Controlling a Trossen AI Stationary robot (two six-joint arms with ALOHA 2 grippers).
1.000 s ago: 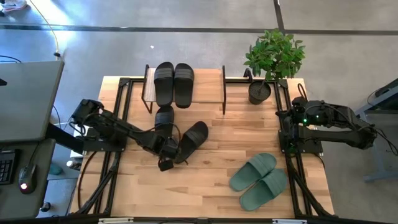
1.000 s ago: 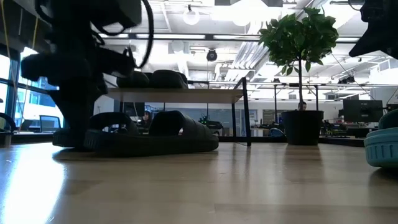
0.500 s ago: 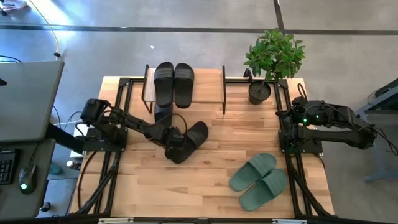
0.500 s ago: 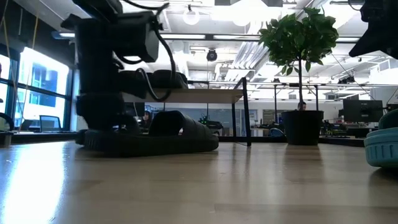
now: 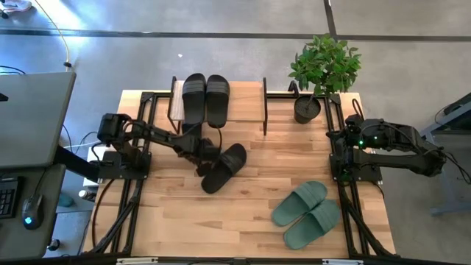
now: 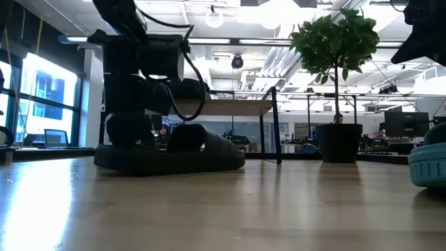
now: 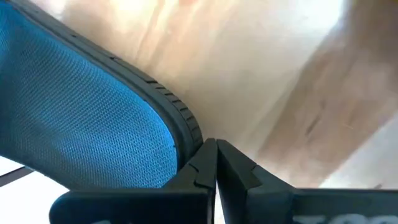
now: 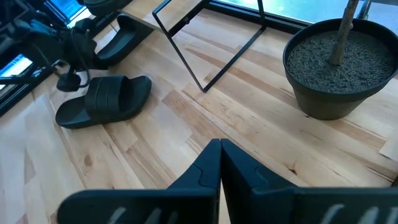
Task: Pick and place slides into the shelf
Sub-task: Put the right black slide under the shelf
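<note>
Two black slides [image 5: 206, 99] lie side by side on the shelf's plank top [image 5: 246, 99]. A third black slide [image 5: 224, 168] lies slantwise on the table in front of the shelf, strap up. A fourth [image 8: 121, 37] lies flat under the shelf, mostly hidden by my left arm in the high view. The green pair [image 5: 305, 213] rests flat at the near right. My left gripper [image 7: 216, 152] is shut and points steeply down between the two low black slides [image 5: 208, 153]. My right gripper [image 8: 219, 149] is shut, held high at the table's right side. My left gripper's shut fingertips stand right beside the ribbed rim [image 7: 186, 132] of a black slide, coming from above at a slant. I cannot tell whether they touch that rim. The slide lies flat on the table.
A potted plant [image 5: 307, 109] stands at the far right, next to the shelf's black frame [image 5: 265, 118]. Black rails run along the table's left and right sides. Bare wood [image 5: 250, 213] lies between the slanting black slide and the green pair.
My left gripper, still shut, has swung from beside the near end of the slanting black slide toward the table's far edge and a little right, in between the two low black slides. It has also rolled somewhat. The slides have stayed where they were.
</note>
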